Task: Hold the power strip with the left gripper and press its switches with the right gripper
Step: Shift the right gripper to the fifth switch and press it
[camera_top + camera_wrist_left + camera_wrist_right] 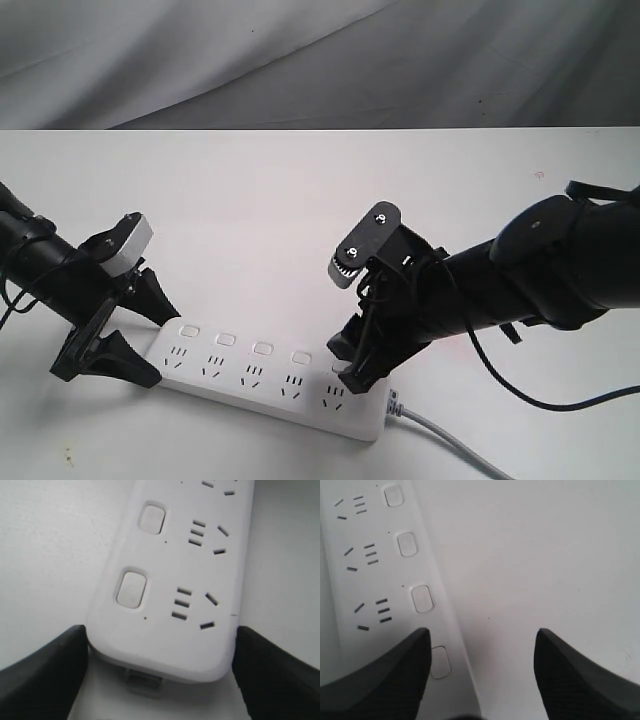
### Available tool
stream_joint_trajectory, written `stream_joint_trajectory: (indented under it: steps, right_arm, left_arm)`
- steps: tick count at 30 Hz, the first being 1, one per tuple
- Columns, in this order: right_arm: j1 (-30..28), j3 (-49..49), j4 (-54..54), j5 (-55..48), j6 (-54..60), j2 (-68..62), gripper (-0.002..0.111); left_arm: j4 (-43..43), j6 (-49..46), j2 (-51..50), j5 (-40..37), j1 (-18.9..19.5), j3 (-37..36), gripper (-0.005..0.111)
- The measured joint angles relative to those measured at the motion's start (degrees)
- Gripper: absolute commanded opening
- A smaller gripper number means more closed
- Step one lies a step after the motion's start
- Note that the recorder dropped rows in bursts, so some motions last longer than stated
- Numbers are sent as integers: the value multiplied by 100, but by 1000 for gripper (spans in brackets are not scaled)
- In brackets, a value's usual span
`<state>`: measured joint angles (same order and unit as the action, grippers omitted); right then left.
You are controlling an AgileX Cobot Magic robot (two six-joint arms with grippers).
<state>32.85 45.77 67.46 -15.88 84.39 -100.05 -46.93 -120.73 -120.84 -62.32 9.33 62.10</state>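
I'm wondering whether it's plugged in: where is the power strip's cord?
In the exterior view, the grey cord leaves the right end of the power strip, just below the right gripper, and trails across the table toward the lower right.

We find bare table [300, 190] across mid-frame; lower, the strip [270, 385] blocks passage, left gripper [160, 347] astride its left end, right gripper [355, 365] over its right.
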Motion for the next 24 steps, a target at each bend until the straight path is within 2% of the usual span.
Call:
stream_joint_trajectory:
  steps: [24]
  right_arm:
    - [0,0,153,145,63,-332,56]
  left_arm:
    - [0,0,0,0,0,0,64]
